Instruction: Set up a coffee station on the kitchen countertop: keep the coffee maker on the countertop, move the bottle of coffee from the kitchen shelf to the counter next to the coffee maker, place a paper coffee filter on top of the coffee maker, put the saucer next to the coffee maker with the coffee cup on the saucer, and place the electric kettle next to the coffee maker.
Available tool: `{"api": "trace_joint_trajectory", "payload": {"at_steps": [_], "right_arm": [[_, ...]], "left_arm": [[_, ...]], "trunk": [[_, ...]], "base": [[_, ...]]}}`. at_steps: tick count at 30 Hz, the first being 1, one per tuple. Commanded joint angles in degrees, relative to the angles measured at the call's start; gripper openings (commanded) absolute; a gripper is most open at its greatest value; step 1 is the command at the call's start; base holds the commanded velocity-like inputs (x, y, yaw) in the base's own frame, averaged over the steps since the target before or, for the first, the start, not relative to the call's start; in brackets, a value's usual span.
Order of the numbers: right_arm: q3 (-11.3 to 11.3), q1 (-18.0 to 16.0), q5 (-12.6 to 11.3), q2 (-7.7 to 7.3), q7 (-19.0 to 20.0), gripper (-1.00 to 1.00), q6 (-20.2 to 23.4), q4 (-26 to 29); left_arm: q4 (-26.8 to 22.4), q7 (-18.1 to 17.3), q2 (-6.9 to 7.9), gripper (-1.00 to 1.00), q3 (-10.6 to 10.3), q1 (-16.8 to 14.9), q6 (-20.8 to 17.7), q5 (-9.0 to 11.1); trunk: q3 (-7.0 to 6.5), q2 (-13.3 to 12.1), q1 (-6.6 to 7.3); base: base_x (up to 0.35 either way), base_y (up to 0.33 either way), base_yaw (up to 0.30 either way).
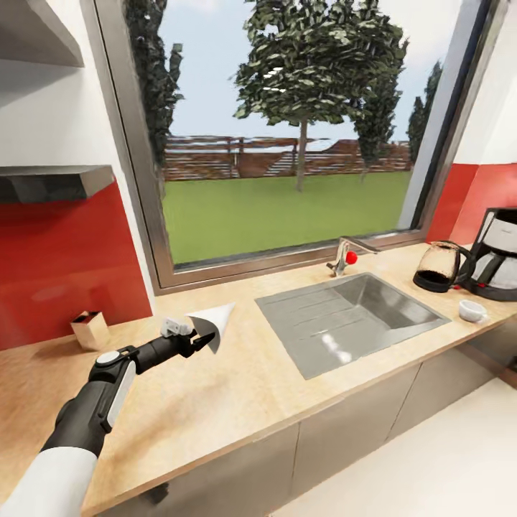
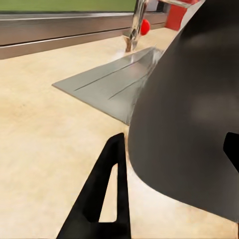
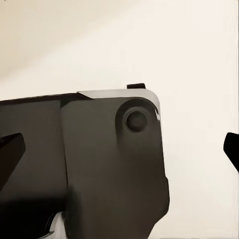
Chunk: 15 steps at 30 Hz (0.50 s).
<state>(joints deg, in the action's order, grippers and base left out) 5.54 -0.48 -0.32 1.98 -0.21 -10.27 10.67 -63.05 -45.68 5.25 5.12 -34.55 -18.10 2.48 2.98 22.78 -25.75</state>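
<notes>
The head camera looks down and forward from above the worktop (image 1: 237, 388), facing the window (image 1: 287, 136) at twelve o'clock, with the sink (image 1: 352, 319) near centre, the left arm reaching in from seven o'clock and the coffee maker (image 1: 497, 251) out at three o'clock. The left wrist camera sits low and close over the worktop (image 2: 45, 144), looking along the left pincer (image 2: 169, 159) toward the sink (image 2: 112, 84) and faucet (image 2: 134, 27) — the stretch it shares with the head view. The right wrist camera is pressed close to a dark robot part (image 3: 84, 164) against a pale surface — which surface cannot be told.
</notes>
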Motion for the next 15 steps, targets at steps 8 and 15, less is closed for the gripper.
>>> {"api": "trace_joint_trajectory", "payload": {"at_steps": [8,15], "right_arm": [[0.35,-0.05,-0.03,0.05,0.03,1.0,-0.19,-0.03],[0.35,-0.05,-0.03,0.05,0.03,1.0,-0.19,-0.03]], "left_arm": [[-0.05,-0.22,0.02,-1.0,0.07,-0.05,-0.53,0.25],[-0.06,-0.2,0.01,-1.0,0.09,-0.02,-0.53,0.25]], "trunk": [[0.12,0.14,-0.04],[0.12,0.14,-0.04]], "base": [[0.044,-0.266,-0.263],[0.202,-0.224,-0.263]]}}
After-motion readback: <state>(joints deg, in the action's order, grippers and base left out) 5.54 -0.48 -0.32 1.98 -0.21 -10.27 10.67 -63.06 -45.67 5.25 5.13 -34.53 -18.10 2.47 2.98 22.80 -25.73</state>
